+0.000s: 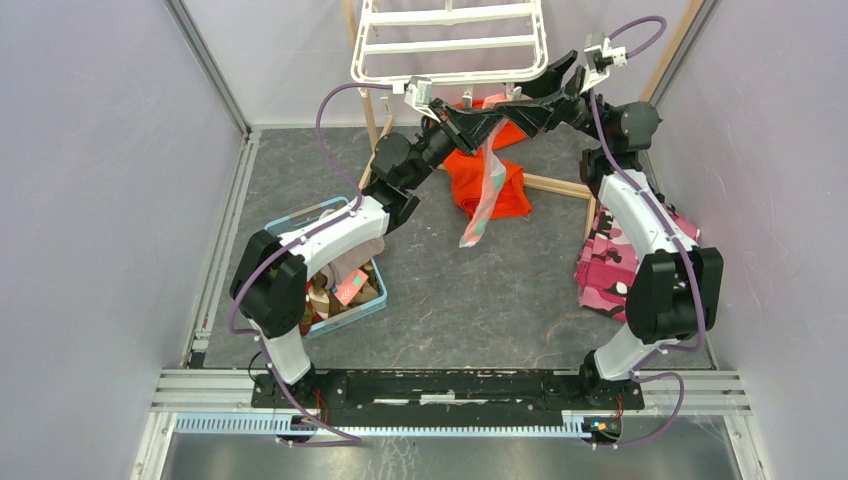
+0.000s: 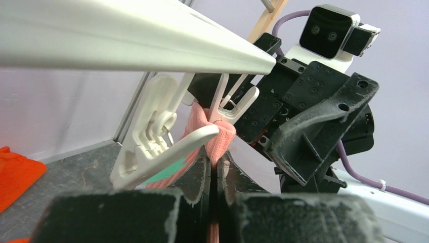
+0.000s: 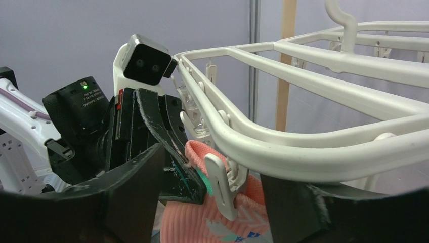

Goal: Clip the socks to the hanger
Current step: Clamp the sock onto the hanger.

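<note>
1. Clipping step is under way: left pincer (image 2: 217, 169) is clamping the pink sock (image 2: 215, 137), holding its cuff up at a clip (image 3: 221, 185) on the hanger's (image 3: 303, 126) near right corner.
2. Right pincer (image 3: 222, 195) is standing apart, straddling that clip.
3. Next, probably: left is letting go of the sock, right is drawing back.
4. Neighbouring clips are crowding the approach; orange garment (image 1: 500, 185) is lying on the desk (image 1: 450, 290) below.
</note>
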Available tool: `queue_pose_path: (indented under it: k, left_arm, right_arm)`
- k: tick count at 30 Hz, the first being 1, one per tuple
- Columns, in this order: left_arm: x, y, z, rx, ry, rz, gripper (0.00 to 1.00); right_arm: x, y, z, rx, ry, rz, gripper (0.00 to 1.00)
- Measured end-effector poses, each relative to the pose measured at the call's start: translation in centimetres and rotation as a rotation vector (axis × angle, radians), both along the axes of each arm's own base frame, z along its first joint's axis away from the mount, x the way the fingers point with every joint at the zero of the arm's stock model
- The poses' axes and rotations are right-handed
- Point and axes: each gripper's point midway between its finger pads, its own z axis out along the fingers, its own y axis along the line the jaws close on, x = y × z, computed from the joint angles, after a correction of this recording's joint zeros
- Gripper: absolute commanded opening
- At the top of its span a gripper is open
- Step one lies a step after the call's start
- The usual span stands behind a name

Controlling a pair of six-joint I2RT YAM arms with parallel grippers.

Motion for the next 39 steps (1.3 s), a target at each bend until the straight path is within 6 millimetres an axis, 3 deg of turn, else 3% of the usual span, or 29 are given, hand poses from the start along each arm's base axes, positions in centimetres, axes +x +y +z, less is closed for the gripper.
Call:
queue_pose_path:
  k: [4,10,17,25,34,39]
  left_arm:
    - [0.1,0.1,0.0,-0.001,0.001,0.002,0.18]
    - [0.2,0.2,0.0,-0.003,0.005,0.005,0.44]
    - [-0.5,1.0,-0.4,0.015,0.03,0.011,0.57]
    - [-2.7,3.9,-3.1,0.109,0.082,0.068,0.78]
    - [-6.8,8.6,-5.1,0.304,0.053,0.147,0.93]
    - [-9.3,11.2,-8.8,0.436,0.074,0.161,1.0]
  right_arm:
    - [0.1,-0.5,-0.3,-0.036,-0.005,-0.025,0.9]
    - [-0.7,-2.4,0.2,-0.128,-0.045,-0.117,0.96]
    - [-2.2,-3.9,-0.3,-0.242,-0.078,-0.198,0.97]
    - [-3.6,-6.4,-4.8,-0.385,-0.039,-0.272,0.98]
    - [-8.1,-7.5,-11.4,-0.533,-0.015,-0.265,0.98]
    - [-9.7,-7.5,-16.3,-0.588,0.039,-0.214,0.98]
